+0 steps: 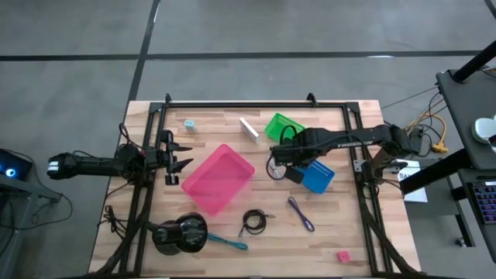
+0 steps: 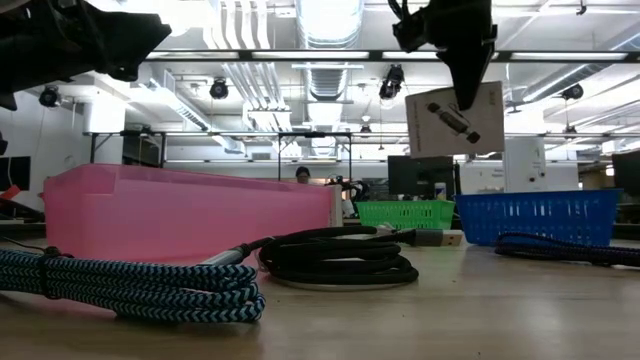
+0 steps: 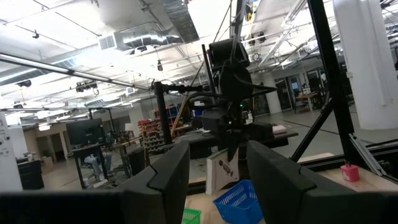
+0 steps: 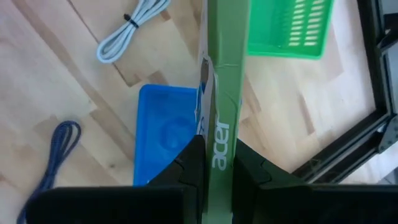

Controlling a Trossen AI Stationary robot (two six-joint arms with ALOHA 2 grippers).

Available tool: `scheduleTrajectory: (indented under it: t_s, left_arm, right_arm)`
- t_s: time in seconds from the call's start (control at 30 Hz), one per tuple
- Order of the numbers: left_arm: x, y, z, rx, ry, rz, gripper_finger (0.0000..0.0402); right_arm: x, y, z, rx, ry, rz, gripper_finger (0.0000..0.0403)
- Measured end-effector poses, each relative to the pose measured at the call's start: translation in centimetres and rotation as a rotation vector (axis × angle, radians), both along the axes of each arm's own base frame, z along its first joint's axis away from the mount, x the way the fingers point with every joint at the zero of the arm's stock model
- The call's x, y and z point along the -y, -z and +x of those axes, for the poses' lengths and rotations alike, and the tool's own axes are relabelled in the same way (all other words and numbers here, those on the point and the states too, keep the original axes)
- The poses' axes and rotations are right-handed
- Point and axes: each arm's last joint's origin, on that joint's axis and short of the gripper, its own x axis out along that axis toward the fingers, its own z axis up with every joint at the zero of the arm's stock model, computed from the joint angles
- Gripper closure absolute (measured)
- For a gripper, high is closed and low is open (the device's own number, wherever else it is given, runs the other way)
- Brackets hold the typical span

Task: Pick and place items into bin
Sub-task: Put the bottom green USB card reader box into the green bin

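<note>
Two right gripper jaws pinch the green packet, hiding its lower end.

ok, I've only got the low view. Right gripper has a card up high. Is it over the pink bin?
Observer: No. From above, the right gripper is by the blue basket, short of the pink bin.
Operator: What's the card?
Observer: The right wrist view shows a green packet edge-on, marked acer, clamped between the fingers.
Operator: Left arm?
Observer: The left gripper hovers open just outside the bin's left side.
</note>
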Motion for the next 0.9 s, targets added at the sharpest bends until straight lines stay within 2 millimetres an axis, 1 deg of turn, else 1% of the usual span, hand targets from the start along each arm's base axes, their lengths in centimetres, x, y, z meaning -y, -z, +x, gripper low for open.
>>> scheduleTrajectory:
  t_s: [0.13, 0.3, 0.53, 0.7, 0.8, 0.9]
  left_arm:
    - [0.0, 0.0, 0.0, 0.0, 0.0, 0.0, 0.0256]
    - [0.0, 0.0, 0.0, 0.0, 0.0, 0.0, 0.0256]
    - [0.0, 0.0, 0.0, 0.0, 0.0, 0.0, 0.0256]
    - [0.0, 0.0, 0.0, 0.0, 0.0, 0.0, 0.0256]
    - [0.0, 0.0, 0.0, 0.0, 0.0, 0.0, 0.0256]
    - [0.0, 0.0, 0.0, 0.0, 0.0, 0.0, 0.0256]
  right_arm:
    - [0.7, 0.0, 0.0, -0.003, 0.001, -0.038, 0.0369]
    - [2.3, 0.0, 0.2, 0.003, -0.009, -0.051, 0.0369]
    - [5.0, 0.0, 0.5, 0.031, -0.009, -0.053, 0.0369]
    - [6.8, 0.0, 0.2, 0.026, 0.022, -0.053, 0.0369]
    - [7.8, 0.0, 0.0, 0.018, 0.012, -0.052, 0.0369]
    - [8.9, -0.1, 0.2, 0.048, 0.008, -0.06, 0.0369]
